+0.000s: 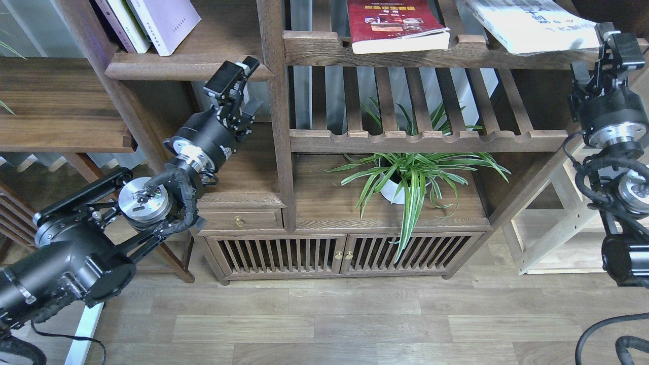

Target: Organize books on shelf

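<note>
A pale lavender book (167, 23) leans against slim white and green books (119, 20) on the solid dark-brown shelf (187, 66) at top left. Just below that shelf's front edge, my left gripper (249, 86) is open and empty. A dark red book (393, 25) with a yellow title lies flat on the upper slatted shelf (324, 48). To its right lies a large white book (532, 23). My right gripper (593, 50) is open at this book's right corner, one finger (616, 45) beside the corner.
A potted spider plant (410, 177) stands in the lower compartment under a second slatted shelf (400, 139). A small drawer (238, 220) and slatted cabinet doors (345, 253) lie below. A light wooden frame (557, 228) stands at right and a side table (61, 101) at left.
</note>
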Tool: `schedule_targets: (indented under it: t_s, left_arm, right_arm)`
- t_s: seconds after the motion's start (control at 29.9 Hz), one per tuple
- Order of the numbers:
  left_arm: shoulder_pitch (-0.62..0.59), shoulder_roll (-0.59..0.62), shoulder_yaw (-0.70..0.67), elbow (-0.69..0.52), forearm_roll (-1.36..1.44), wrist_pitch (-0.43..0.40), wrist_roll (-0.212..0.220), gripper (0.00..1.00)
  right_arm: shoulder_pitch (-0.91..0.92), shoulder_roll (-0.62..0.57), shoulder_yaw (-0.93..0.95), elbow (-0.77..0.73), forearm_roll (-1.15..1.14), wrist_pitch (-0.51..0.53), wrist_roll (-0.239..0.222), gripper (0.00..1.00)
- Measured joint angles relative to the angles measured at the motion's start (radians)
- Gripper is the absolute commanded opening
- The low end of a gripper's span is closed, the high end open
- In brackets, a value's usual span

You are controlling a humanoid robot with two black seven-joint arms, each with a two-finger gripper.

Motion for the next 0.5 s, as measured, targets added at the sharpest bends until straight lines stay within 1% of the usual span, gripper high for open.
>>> schedule_targets:
  t_s: [0.1,0.27,0.37,0.5]
  left_arm:
    - [0.001,-0.011,-0.005,-0.01,-0.005,0.031,0.013,0.94]
    - [0.002,-0.029,-0.023,-0.025,-0.032,0.087,0.017,0.93]
    - [0.003,-0.037,-0.029,-0.029,-0.05,0.113,0.017,0.94]
    - [0.005,-0.042,-0.029,-0.03,-0.055,0.125,0.017,0.94]
  right_arm:
    - [0.007,0.0,-0.001,0.0,0.001,-0.007,-0.012,0.82]
    - [0.041,0.0,-0.002,0.0,0.003,-0.045,-0.018,0.82]
    - [0.066,0.0,-0.002,0.0,0.007,-0.082,-0.018,0.83]
    - [0.092,0.006,-0.002,0.0,0.01,-0.145,-0.019,0.83]
